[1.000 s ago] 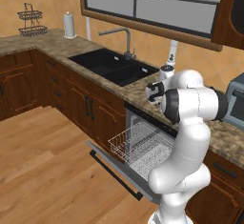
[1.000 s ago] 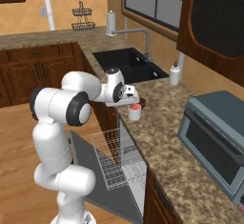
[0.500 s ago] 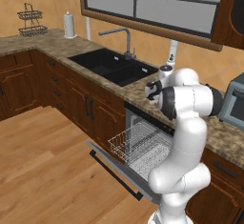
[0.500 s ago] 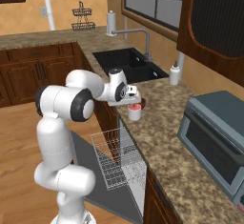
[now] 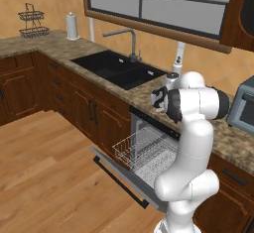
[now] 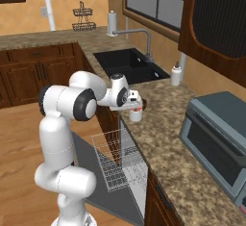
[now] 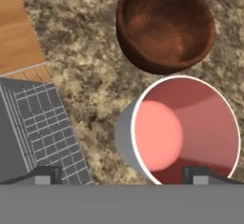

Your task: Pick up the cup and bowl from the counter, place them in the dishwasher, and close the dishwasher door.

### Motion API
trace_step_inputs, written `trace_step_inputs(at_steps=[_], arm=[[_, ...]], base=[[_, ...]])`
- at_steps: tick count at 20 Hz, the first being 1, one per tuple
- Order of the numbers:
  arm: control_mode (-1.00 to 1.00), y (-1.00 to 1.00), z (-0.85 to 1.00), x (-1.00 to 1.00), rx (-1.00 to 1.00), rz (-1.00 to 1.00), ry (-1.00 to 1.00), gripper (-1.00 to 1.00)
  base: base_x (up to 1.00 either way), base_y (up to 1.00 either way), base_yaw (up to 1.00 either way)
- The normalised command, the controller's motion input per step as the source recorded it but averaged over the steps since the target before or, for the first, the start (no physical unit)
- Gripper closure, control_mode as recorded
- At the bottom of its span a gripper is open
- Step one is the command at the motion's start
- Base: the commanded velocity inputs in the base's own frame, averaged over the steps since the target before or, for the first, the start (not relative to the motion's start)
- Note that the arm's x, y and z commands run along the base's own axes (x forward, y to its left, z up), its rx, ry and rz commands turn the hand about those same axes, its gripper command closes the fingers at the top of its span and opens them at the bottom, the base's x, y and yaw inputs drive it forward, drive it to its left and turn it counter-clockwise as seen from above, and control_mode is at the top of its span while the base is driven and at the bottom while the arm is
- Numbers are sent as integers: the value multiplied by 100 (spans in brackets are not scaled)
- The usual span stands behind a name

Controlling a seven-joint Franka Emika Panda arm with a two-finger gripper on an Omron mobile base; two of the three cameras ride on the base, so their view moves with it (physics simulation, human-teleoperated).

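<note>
The white cup (image 7: 186, 127) with its pink-red inside stands upright on the counter (image 7: 86, 66), and the dark brown bowl (image 7: 164, 25) sits just beyond it. My gripper (image 7: 124, 174) hangs open right above the cup, one fingertip (image 7: 44, 173) beyond the counter's edge and the other at the cup's rim. From the right base view, the gripper (image 6: 135, 101) hovers over the cup (image 6: 136, 116) near the counter's front edge. Below it, the dishwasher door (image 6: 89, 165) lies dropped open with the white wire rack (image 6: 117, 165) pulled out. The left base view shows the gripper (image 5: 158, 99) near the counter's edge.
A blue-grey toaster oven (image 6: 216, 141) stands on the counter to the right. A white soap dispenser (image 6: 176, 74) and the black sink (image 6: 127, 64) with its faucet lie beyond the cup. The open door's black bar handle (image 5: 119, 182) juts over the wooden floor.
The arm's elbow has swung slightly and the hand has edged closer over the cup. The jaws stay open; cup and bowl have not moved.
</note>
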Motion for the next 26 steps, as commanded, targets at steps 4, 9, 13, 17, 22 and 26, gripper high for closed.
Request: trace_step_inputs(at_steps=[4,9,13,17,22,26], arm=[[-100,-8,-18,15,0,0,0,-100],[-100,-5,-17,19,0,0,0,-100],[-100,0,-23,5,0,1,0,100],[-100,3,-7,-1,0,1,0,100],[-100,20,0,-18,0,1,-3,100],[-100,49,0,-41,0,1,-3,100]], base=[[0,0,0],[0,0,0],[0,0,0],[0,0,0],[0,0,0],[0,0,0]])
